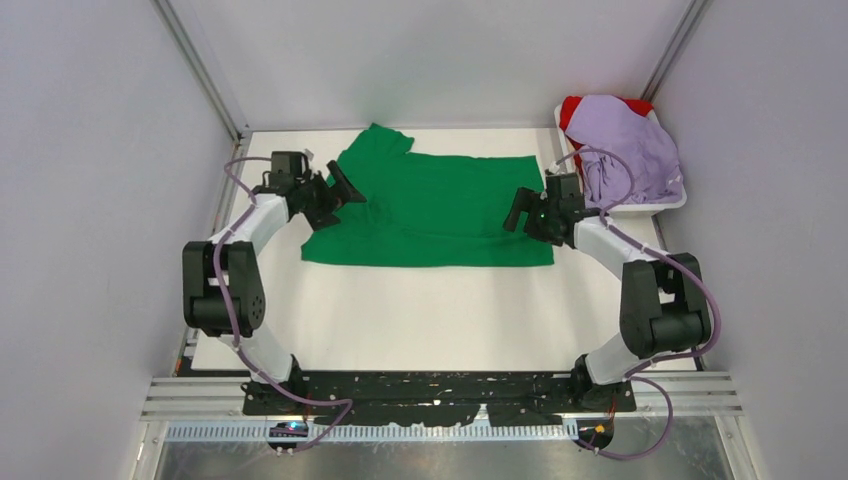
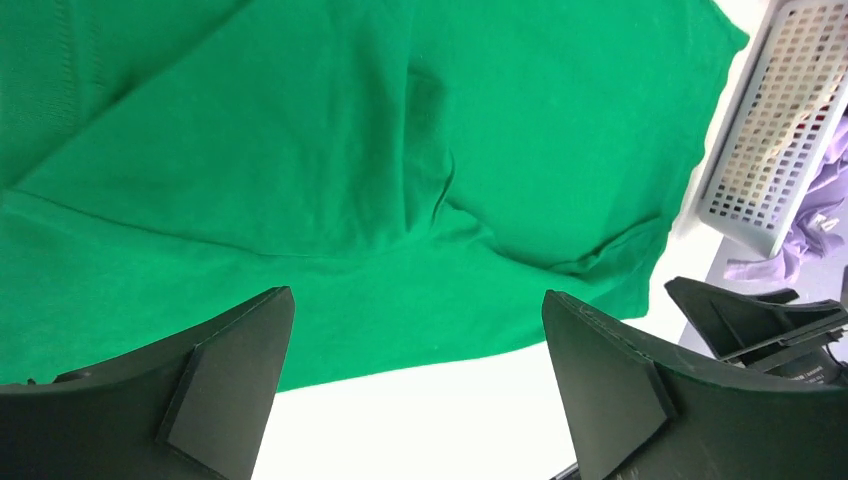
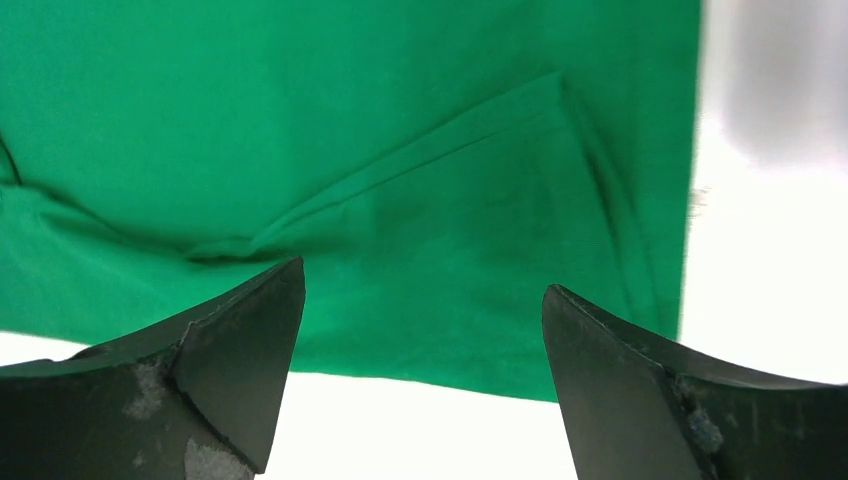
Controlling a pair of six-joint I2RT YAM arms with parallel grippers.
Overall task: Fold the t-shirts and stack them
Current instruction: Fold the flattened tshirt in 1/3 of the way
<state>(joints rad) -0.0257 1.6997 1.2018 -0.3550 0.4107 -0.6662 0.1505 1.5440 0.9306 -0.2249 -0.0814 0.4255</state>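
The bright green t-shirt (image 1: 430,210) lies spread flat across the far middle of the white table, one sleeve sticking out at its far left corner. It fills the left wrist view (image 2: 330,180) and the right wrist view (image 3: 350,150). My left gripper (image 1: 335,195) is open and empty, over the shirt's left edge. My right gripper (image 1: 522,213) is open and empty, over the shirt's right edge. The lavender-purple t-shirt (image 1: 625,150) lies heaped on the red t-shirt (image 1: 572,106) in the tray at the far right.
The white perforated tray (image 1: 672,202) stands at the table's far right corner; its wall shows in the left wrist view (image 2: 775,120). Grey walls with metal rails close in the table on three sides. Bare white table (image 1: 430,320) lies between the shirt and the arm bases.
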